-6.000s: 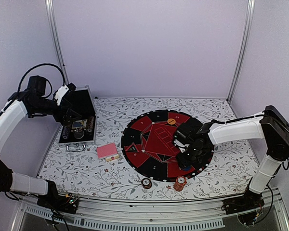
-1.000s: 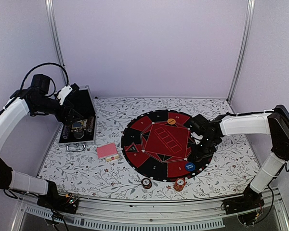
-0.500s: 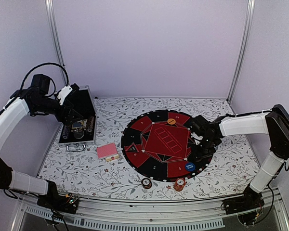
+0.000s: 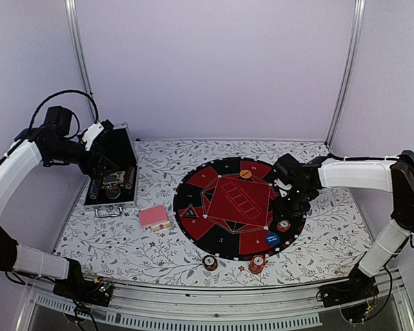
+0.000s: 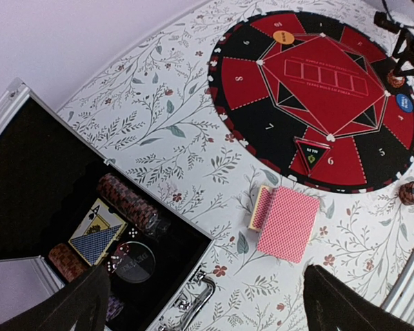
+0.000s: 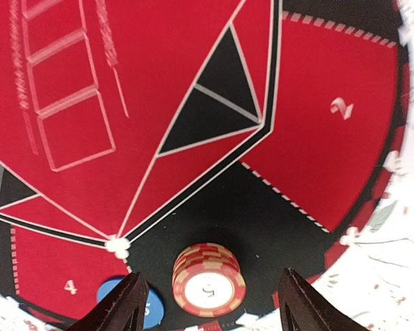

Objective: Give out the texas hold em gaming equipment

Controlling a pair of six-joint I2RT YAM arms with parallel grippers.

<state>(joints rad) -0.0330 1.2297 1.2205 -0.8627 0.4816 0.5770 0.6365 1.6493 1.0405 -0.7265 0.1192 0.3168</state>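
poker chip stack [image 6: 209,279] is noted lower centre of frame, ungripped within spread right claw [image 6: 210,276]; left claw [image 5: 207,296] likewise spread.

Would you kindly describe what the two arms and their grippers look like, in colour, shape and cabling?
Both arms have smooth white tubular links, on the left arm and the right arm alike, joined by boxy black joints. A black cable loops above the left arm. The left gripper and right gripper are mostly black, with plain dark tapering fingers. No markings show.
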